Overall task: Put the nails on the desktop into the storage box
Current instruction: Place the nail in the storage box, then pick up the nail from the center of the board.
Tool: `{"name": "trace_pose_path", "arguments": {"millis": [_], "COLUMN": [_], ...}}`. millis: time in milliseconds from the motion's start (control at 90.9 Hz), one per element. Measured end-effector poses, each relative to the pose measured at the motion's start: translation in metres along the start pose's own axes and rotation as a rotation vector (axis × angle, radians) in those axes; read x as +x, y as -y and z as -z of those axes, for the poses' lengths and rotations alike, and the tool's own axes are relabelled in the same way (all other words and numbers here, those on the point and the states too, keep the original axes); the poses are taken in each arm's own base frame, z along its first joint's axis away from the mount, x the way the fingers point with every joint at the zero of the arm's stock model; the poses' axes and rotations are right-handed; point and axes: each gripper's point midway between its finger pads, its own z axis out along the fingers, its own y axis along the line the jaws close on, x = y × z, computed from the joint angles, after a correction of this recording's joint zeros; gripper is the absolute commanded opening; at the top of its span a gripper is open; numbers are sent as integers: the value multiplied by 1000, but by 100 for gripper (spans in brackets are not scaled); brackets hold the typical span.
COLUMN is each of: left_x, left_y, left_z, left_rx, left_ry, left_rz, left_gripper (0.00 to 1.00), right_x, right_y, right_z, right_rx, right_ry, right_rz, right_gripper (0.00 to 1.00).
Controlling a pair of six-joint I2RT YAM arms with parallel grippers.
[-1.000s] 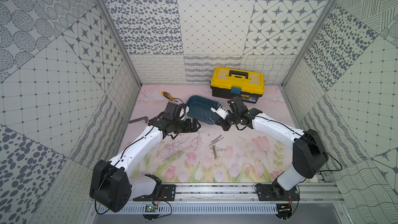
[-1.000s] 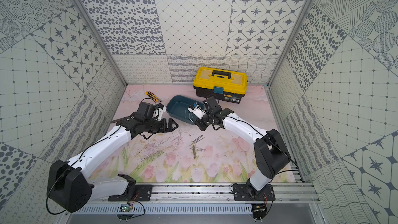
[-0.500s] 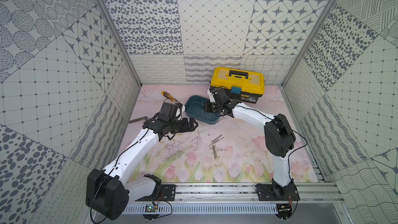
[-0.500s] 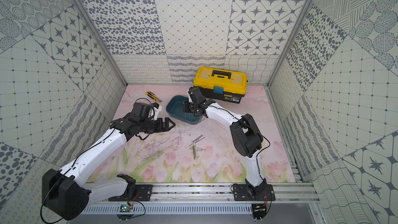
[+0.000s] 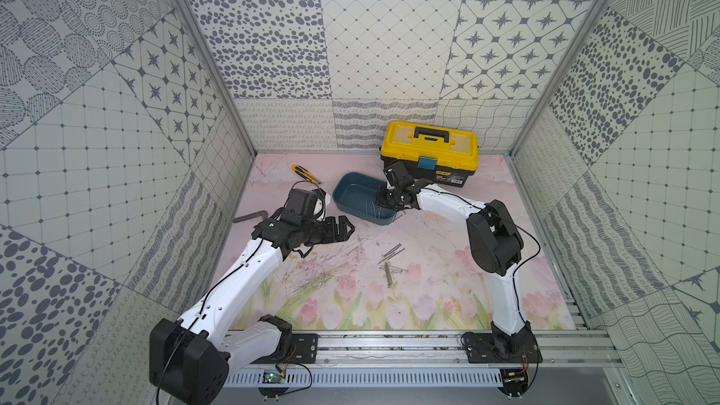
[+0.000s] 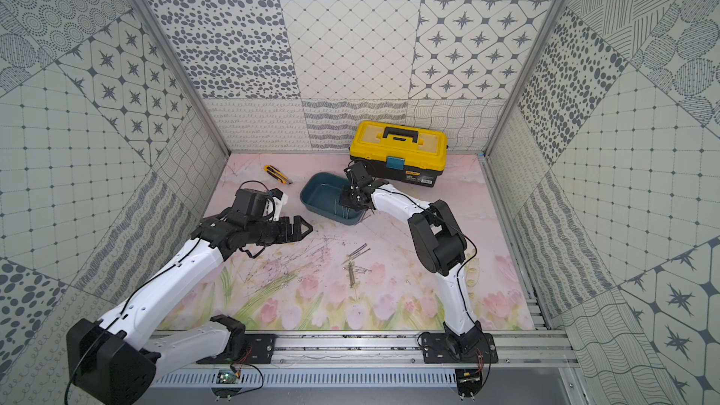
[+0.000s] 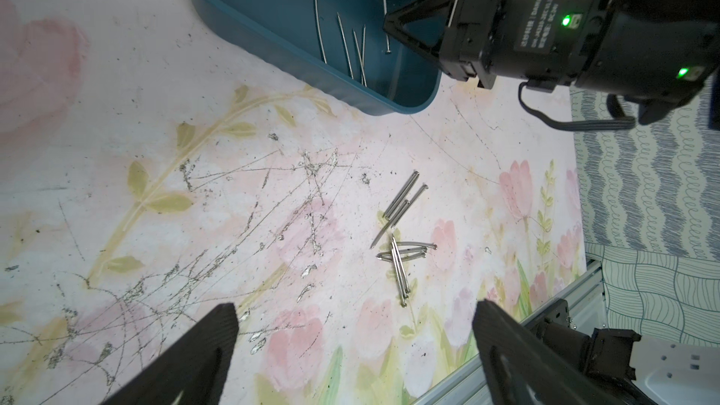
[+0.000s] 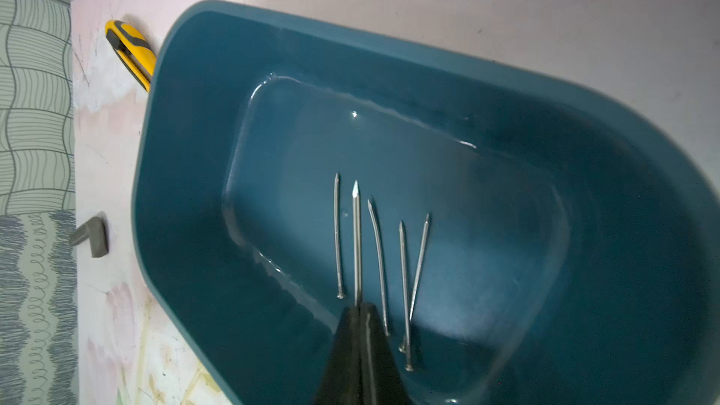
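Right hand (image 8: 360, 313) pinches one nail (image 8: 356, 243) over the box (image 8: 187, 150) (four lie inside); left hand (image 7: 354, 311) gapes above loose nails (image 7: 401, 227) on the counter (image 7: 195, 111). Likely light, stiff, slick: take them mid-shaft.

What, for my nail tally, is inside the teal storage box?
Four nails lie on the storage box floor; a fifth nail sticks out from the right gripper, shut on it. The floor beneath that gripper is covered.

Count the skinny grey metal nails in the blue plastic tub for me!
5 nails: four lie side by side on the tub floor; one sticks from the right gripper.
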Motion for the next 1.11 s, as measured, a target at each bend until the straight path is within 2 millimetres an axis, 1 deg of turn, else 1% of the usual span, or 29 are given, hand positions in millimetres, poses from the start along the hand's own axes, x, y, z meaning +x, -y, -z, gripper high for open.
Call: {"name": "trace_pose_path", "arguments": {"millis": [22, 44, 55, 66, 77, 88, 99, 121, 253, 330, 396, 484, 572, 649, 704, 748, 792, 836, 891, 946, 1024, 1112], "left_x": [0, 0, 0, 0, 0, 0, 0, 1, 2, 2, 2, 2, 2, 2, 2, 2, 1, 1, 1, 2, 4, 8], "left_y": [0, 0, 0, 0, -1, -1, -1, -1, -3, -3, -3, -3, -3, -3, -3, -3, -3, -3, -3, -3, -4, -7], "left_z": [0, 0, -1, -1, -1, -1, -1, -2, -6, -7, -7, -7, -6, -6, -6, -6, -5, -5, -5, -5, -6, -9], "left_rx": [0, -1, -1, -1, -2, -2, -2, -3, -8, -10, -10, -10, -10, -9, -9, -9, -9, -8, -8, -9, -11, -15], "left_ry": [-1, -1, -2, -2, -3, -4, -5, -7, -19, -22, -23, -22, -21, -20, -19, -18, -17, -16, -15, -16, -21, -32], "left_rz": [0, 0, 1, 1, 2, 2, 2, 3, 7, 8, 9, 8, 8, 8, 7, 7, 7, 6, 6, 7, 10, 15], "left_gripper": [100, 99, 100, 99, 99, 100, 99, 100, 99, 100, 100, 100, 100, 100, 100, 100, 100, 99, 100, 100, 100, 99], "right_x": [-1, -1, -2, -2, -2, -3, -3, -3, -4, -6, -11, -22, -32, -35, -36, -40, -43, -42, -39, -28, -8, 15], "right_y": [-1, -1, -1, -1, -2, -2, -2, -2, 0, -3, -8, -26, -58, -81, -86, -82, -71, -60, -40, -26, -12, 5], "right_z": [1, 1, 1, 2, 2, 2, 2, 3, 8, 18, 32, 60, 99, 129, 145, 154, 159, 160, 158, 155, 150, 148], "right_rx": [0, 1, 1, 2, 2, 3, 3, 4, 20, 24, 36, 59, 37, -21, -74, -99, -97, -89, -55, -20, 20, 61], "right_ry": [1, 2, 3, 3, 5, 5, 5, 5, 10, 22, 56, 151, 261, 320, 326, 325, 322, 310, 280, 227, 141, 43], "right_rz": [8, 9, 10, 4, 9, 10, 9, 11, 26, 47, 93, 212, 349, 424, 457, 471, 478, 489, 497, 518, 551, 578], "right_gripper": [45, 59, 66, 80, 88, 92, 94, 96, 97, 97, 96, 96, 97, 97, 96, 97, 97, 97, 96, 95, 91, 81]}}
